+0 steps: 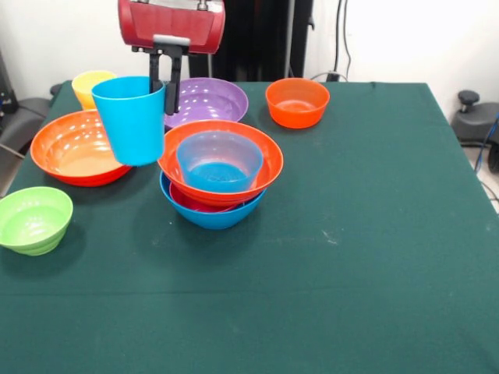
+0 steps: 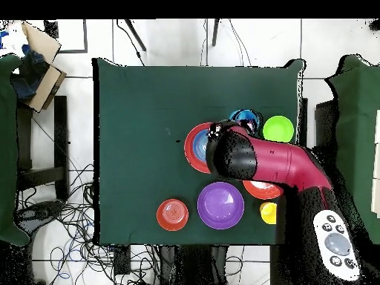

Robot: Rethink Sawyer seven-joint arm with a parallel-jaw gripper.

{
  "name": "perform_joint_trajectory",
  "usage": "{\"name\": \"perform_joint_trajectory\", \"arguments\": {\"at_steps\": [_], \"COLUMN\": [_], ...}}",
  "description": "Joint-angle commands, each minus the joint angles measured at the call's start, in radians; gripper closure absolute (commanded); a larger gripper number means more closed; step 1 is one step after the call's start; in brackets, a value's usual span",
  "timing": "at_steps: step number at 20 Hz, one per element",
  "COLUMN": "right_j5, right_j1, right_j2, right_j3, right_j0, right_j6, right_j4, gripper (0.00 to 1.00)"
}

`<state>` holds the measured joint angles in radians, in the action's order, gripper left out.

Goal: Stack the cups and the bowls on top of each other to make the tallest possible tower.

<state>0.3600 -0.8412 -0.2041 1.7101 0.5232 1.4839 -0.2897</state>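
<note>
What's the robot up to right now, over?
Gripper shut on blue cup, lifted clear. Tower right beside it, medium blue bowl on top. Nothing blocking.

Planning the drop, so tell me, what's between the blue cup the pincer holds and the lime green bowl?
In the front view, the large orange bowl lies between the blue cup and the lime green bowl.

A green-covered table (image 1: 351, 234) holds a bowl stack (image 1: 221, 175) just below and beside the gripper (image 1: 165, 89). A purple bowl (image 1: 204, 100) sits behind the gripper, a small orange bowl (image 1: 297, 102) farther off, a large orange bowl (image 1: 78, 148), yellow cup (image 1: 88, 84) and green bowl (image 1: 33, 220) on its other side.
</note>
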Motion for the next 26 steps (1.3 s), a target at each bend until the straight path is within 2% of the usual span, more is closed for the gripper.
{"name": "perform_joint_trajectory", "arguments": {"at_steps": [1, 5, 9, 13, 16, 19, 26], "right_j5": [0.044, 0.029, 0.027, 0.095, 0.229, 0.305, 0.392], "right_j1": [-0.005, -0.005, -0.04, -0.095, -0.136, -0.129, 0.013], "right_j2": [0.001, 0.017, 0.016, -0.008, -0.002, 0.01, 0.017], "right_j3": [0.083, 0.09, 0.103, 0.106, 0.047, -0.022, -0.251], "right_j0": [-0.018, -0.038, -0.046, -0.032, -0.044, -0.062, -0.106], "right_j6": [0.112, 0.128, 0.125, 0.099, 0.075, 0.072, 0.089], "right_j4": [-0.002, -0.005, 0.003, 0.046, 0.082, 0.086, 0.063], "gripper": [1.0, 1.0, 1.0, 1.0, 1.0, 1.0, 1.0]}}
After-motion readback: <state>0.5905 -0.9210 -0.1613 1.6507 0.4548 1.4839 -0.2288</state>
